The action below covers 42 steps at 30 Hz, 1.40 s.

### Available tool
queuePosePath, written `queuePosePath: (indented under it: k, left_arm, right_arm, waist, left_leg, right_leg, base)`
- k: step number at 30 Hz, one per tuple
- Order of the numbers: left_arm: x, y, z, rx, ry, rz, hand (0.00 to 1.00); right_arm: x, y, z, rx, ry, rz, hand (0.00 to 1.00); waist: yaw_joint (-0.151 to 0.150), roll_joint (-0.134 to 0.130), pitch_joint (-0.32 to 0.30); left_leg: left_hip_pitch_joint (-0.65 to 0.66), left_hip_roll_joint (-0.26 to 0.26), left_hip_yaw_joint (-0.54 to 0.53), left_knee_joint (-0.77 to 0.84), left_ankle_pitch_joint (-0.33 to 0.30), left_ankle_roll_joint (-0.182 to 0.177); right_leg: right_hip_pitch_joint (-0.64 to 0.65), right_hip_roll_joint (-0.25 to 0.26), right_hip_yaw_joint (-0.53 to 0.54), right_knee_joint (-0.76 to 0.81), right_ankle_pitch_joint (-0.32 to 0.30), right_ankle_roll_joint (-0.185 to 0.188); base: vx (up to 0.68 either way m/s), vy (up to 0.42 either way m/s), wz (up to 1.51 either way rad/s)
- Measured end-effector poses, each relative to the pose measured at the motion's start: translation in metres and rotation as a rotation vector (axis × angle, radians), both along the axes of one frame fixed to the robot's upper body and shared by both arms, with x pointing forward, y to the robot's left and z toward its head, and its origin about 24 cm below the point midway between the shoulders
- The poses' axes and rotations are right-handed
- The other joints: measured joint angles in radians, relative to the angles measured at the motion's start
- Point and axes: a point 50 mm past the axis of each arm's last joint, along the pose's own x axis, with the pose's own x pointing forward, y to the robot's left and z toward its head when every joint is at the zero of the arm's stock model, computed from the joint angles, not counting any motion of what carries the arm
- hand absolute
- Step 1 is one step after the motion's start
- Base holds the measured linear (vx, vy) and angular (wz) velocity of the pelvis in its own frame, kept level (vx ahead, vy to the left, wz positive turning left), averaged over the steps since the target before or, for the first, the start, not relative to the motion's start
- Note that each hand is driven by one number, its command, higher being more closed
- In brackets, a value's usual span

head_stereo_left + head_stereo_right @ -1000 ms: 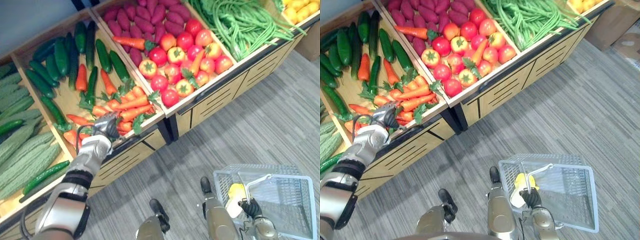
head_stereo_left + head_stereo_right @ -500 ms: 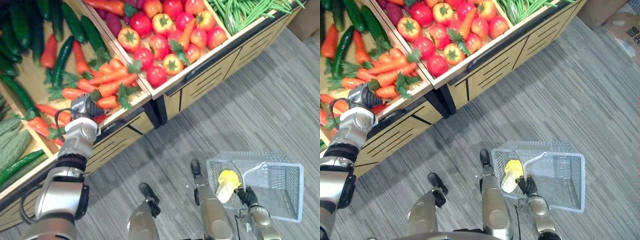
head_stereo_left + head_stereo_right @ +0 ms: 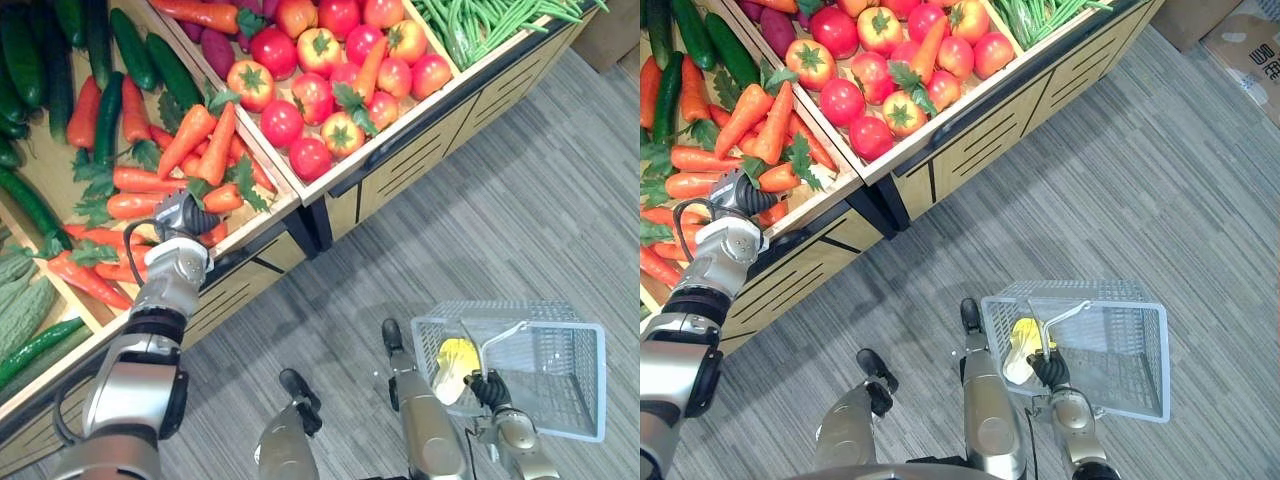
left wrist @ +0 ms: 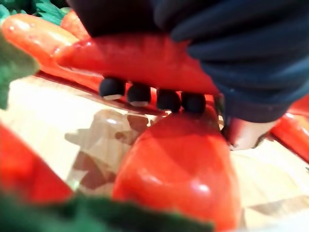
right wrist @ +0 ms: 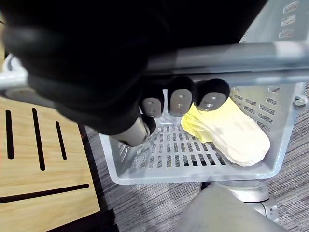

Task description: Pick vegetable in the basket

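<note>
My left hand [image 3: 185,215] reaches into the carrot bin [image 3: 60,210] at the front of the wooden stand. In the left wrist view its dark fingertips [image 4: 140,92] are curled under an orange carrot [image 4: 145,58], pressing it against the palm, and another carrot [image 4: 178,169] lies just below. At the lower right, my right hand [image 3: 487,388] is shut on the metal handle [image 5: 241,50] of a grey plastic basket [image 3: 590,380] hanging over the floor. A yellow vegetable [image 5: 231,130] lies inside the basket.
Tomatoes [image 3: 300,95] with a few stray carrots fill the bin to the right of the carrots. Cucumbers [image 3: 130,50] lie behind, green beans [image 3: 480,20] at the far right, bitter gourds [image 3: 20,300] at the left edge. Grey carpet [image 3: 520,220] lies between stand and basket.
The left hand's fingers have closed round a carrot in the bin. The camera has tipped down and shifted; the right hand still holds the basket.
</note>
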Motion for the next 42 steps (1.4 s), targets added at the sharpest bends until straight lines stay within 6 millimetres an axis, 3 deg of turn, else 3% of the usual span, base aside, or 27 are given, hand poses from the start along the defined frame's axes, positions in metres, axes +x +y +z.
queuePosePath:
  k: [5, 9, 10, 11, 15, 21, 30, 33, 34, 37, 39, 42]
  left_arm:
    - [-0.003, 0.005, -0.005, -0.069, -0.026, 0.062, 1.0]
    - [-0.007, 0.01, 0.004, -0.169, -0.112, 0.098, 1.0]
    - [-0.013, 0.011, 0.015, -0.236, -0.224, 0.124, 1.0]
    - [-0.015, 0.01, 0.015, -0.276, -0.258, 0.14, 1.0]
    - [-0.026, 0.014, -0.002, -0.358, -0.273, 0.199, 1.0]
    - [-0.05, 0.031, -0.007, -0.346, -0.375, 0.282, 1.0]
    - [-0.064, 0.039, -0.009, -0.286, -0.399, 0.246, 1.0]
    - [-0.066, 0.034, 0.01, -0.2, -0.454, 0.129, 1.0]
    - [-0.065, 0.025, 0.024, -0.15, -0.493, 0.033, 1.0]
    - [-0.063, 0.009, 0.036, -0.088, -0.53, -0.086, 1.0]
    - [-0.061, -0.012, 0.04, -0.069, -0.548, -0.219, 1.0]
    - [-0.061, -0.034, 0.043, -0.045, -0.547, -0.352, 1.0]
  right_arm:
    - [-0.007, 0.0, -0.004, 0.002, 0.02, -0.009, 1.0]
    - [-0.012, 0.002, -0.007, 0.0, 0.035, -0.028, 1.0]
    - [-0.022, 0.002, -0.012, -0.005, 0.068, -0.041, 1.0]
    - [-0.024, 0.002, -0.014, -0.006, 0.083, -0.045, 1.0]
    - [-0.041, 0.004, -0.021, -0.005, 0.13, -0.059, 1.0]
    - [-0.072, -0.011, -0.036, -0.027, 0.259, -0.142, 1.0]
    - [-0.084, -0.024, -0.038, -0.101, 0.309, -0.179, 1.0]
    - [-0.084, -0.033, -0.036, -0.167, 0.315, -0.153, 1.0]
    - [-0.08, -0.044, -0.031, -0.237, 0.316, -0.106, 1.0]
    - [-0.071, -0.063, -0.021, -0.314, 0.297, -0.071, 1.0]
    - [-0.055, -0.083, -0.007, -0.379, 0.257, -0.026, 1.0]
    - [-0.029, -0.091, 0.011, -0.433, 0.171, 0.051, 1.0]
  waist:
    - [-0.002, 0.003, -0.003]
    - [0.007, 0.0, -0.007]
    - [0.03, 0.002, -0.047]
    - [0.033, 0.002, -0.053]
    - [0.051, -0.001, -0.128]
    - [0.064, 0.007, -0.217]
    - [0.078, 0.014, -0.269]
    - [0.081, 0.007, -0.28]
    - [0.087, 0.002, -0.284]
    - [0.098, -0.004, -0.29]
    - [0.102, -0.009, -0.298]
    - [0.103, -0.02, -0.313]
  left_leg:
    - [0.008, 0.003, -0.018, -0.001, 0.0, 0.0]
    - [0.025, 0.005, -0.036, -0.003, 0.005, -0.001]
    - [0.028, 0.002, -0.059, -0.008, 0.005, -0.001]
    - [0.043, -0.001, -0.073, -0.013, 0.006, 0.0]
    - [0.064, -0.018, -0.089, -0.039, 0.013, 0.001]
    - [0.153, -0.062, -0.143, -0.148, 0.072, 0.004]
    - [0.208, -0.111, -0.19, -0.263, 0.123, 0.004]
    - [0.223, -0.119, -0.191, -0.279, 0.132, 0.011]
    - [0.23, -0.124, -0.187, -0.279, 0.133, 0.011]
    - [0.247, -0.128, -0.17, -0.28, 0.13, 0.015]
    - [0.271, -0.13, -0.156, -0.281, 0.126, 0.017]
    - [0.291, -0.124, -0.128, -0.282, 0.112, 0.002]
  right_leg:
    - [0.027, -0.001, -0.017, -0.019, 0.0, 0.0]
    - [0.062, -0.003, -0.05, -0.022, 0.0, -0.001]
    - [0.079, -0.008, -0.073, -0.027, -0.002, -0.003]
    - [0.103, -0.011, -0.086, -0.032, -0.002, -0.003]
    - [0.136, -0.023, -0.107, -0.049, -0.008, -0.007]
    - [0.233, -0.038, -0.169, -0.075, -0.017, -0.013]
    - [0.267, -0.053, -0.177, -0.097, -0.022, 0.0]
    - [0.283, -0.056, -0.171, -0.113, -0.015, 0.01]
    - [0.286, -0.059, -0.165, -0.115, -0.012, 0.015]
    - [0.296, -0.06, -0.149, -0.122, -0.005, 0.026]
    - [0.31, -0.059, -0.134, -0.125, -0.004, 0.028]
    - [0.314, -0.052, -0.105, -0.125, -0.005, 0.029]
  base:
    - [0.01, -0.014, 0.07]
    - [0.07, -0.008, 0.23]
    - [0.1, 0.013, 0.32]
    - [0.1, 0.018, 0.4]
    - [0.02, 0.012, 0.18]
    - [-0.02, 0.013, 0.29]
    - [-0.04, 0.013, 0.1]
    - [0.01, 0.006, -0.02]
    - [0.04, 0.015, -0.08]
    - [0.05, 0.02, -0.19]
    - [0.06, 0.018, -0.2]
    - [0.04, 0.006, -0.24]
